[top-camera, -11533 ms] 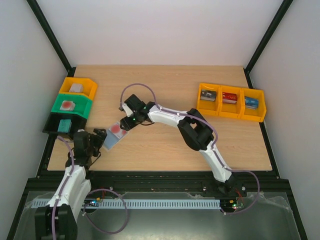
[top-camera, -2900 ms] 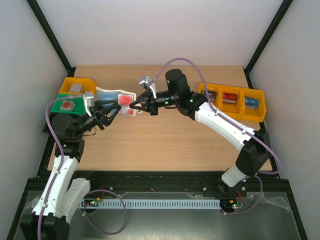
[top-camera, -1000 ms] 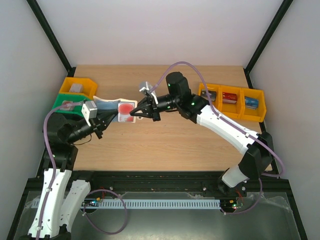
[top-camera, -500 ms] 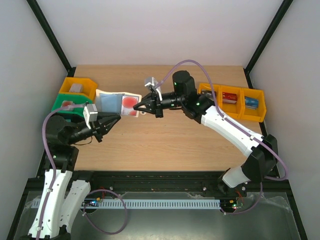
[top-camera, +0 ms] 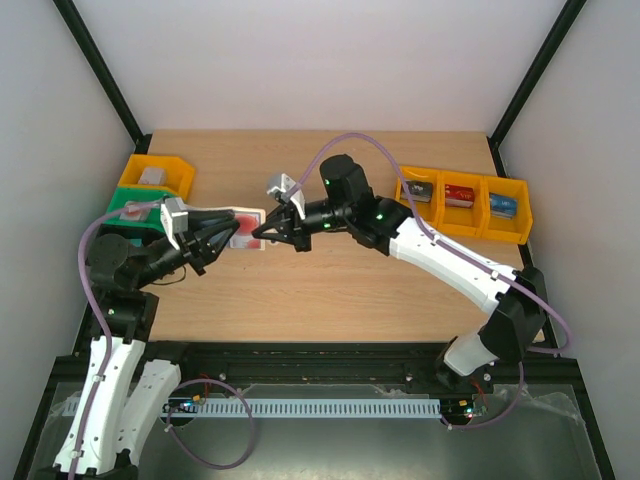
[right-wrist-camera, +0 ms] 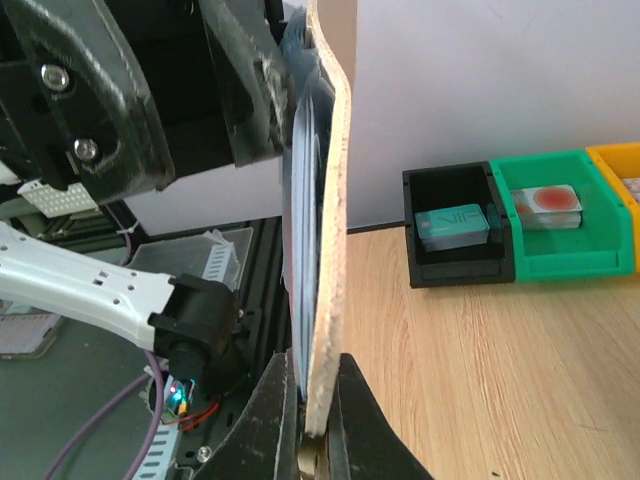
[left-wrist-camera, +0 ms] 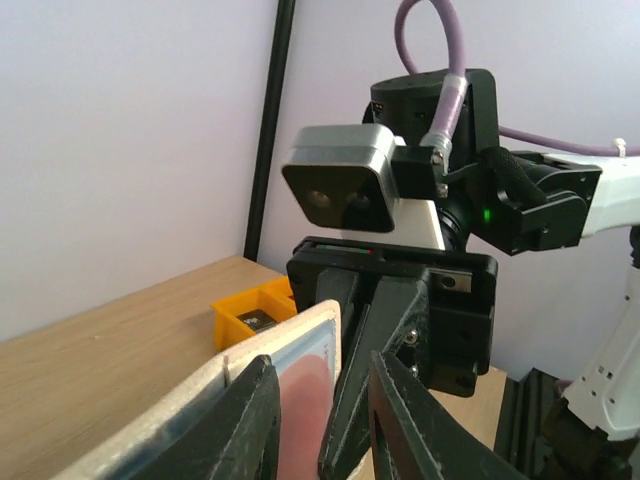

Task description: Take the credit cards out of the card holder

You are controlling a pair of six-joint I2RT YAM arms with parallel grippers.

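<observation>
Top view: card holder (top-camera: 252, 241) is up in the air over the left part of the table (top-camera: 330, 290), held between the two arms, red card (top-camera: 243, 222) showing on its face. Right gripper (top-camera: 262, 232) is clamped on the holder's right edge. Left gripper (top-camera: 212, 238) comes in from the left with fingers parted, both on the card side of the holder; no pinch visible. Yellow bin (top-camera: 160, 172) and green bin (top-camera: 135, 205) sit at the table's left edge, and a row of three yellow bins (top-camera: 463, 205) at the right, each with a small item inside. Left wrist view: the two left fingers (left-wrist-camera: 245, 420) stand apart on the card side of the holder's free end, its beige rim running up behind the left-hand one, with a reddish patch on the inner face. There is a gap between the holder and the right-hand finger, so the jaws are released and not gripping. The right gripper's black body and grey camera face this lens just behind the holder. Right wrist view: the holder is seen edge-on, upright and slightly bowed, beige face to the right, blue layers to the left. The right fingers (right-wrist-camera: 350, 420) are clenched on its lower edge. The left gripper's black body is at upper left, close against the blue side. Behind, on the table, a black bin (right-wrist-camera: 425, 260) holds a teal item and the green bin beside it holds a red-spotted one.
</observation>
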